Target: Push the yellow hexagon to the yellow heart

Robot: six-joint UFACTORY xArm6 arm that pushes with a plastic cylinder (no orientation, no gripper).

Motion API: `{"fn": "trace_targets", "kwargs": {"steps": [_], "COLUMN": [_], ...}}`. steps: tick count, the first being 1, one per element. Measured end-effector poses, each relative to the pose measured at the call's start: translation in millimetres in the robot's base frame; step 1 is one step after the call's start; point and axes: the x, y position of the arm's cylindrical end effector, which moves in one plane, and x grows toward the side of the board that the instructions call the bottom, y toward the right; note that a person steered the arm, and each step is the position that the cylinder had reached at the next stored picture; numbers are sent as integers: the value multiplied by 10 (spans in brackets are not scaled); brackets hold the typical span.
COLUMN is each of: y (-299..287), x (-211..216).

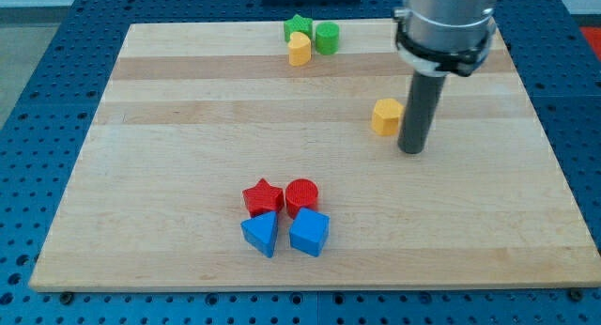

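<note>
The yellow hexagon [386, 116] lies on the wooden board right of centre. The yellow heart [300, 50] lies near the view's top, touching a green star [299, 27] and a green cylinder [326, 38]. My tip [411, 149] rests on the board just to the right of and slightly below the yellow hexagon, very close to it or touching. The heart is up and to the left of the hexagon.
A red star [262, 196], a red cylinder [301, 195], a blue triangle [261, 233] and a blue cube-like block [309, 233] sit clustered near the view's bottom centre. The board's edge [310, 287] borders a blue perforated table.
</note>
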Motion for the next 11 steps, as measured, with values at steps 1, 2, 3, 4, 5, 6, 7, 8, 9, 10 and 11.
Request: {"fn": "trace_targets", "kwargs": {"steps": [1, 2, 3, 4, 5, 6, 7, 8, 9, 10, 11], "y": [-38, -200, -459, -714, -802, -802, -873, -998, -1095, -1097, -1097], "x": [-152, -278, -319, -341, -393, -561, -754, -915, -1024, -1135, -1281]}}
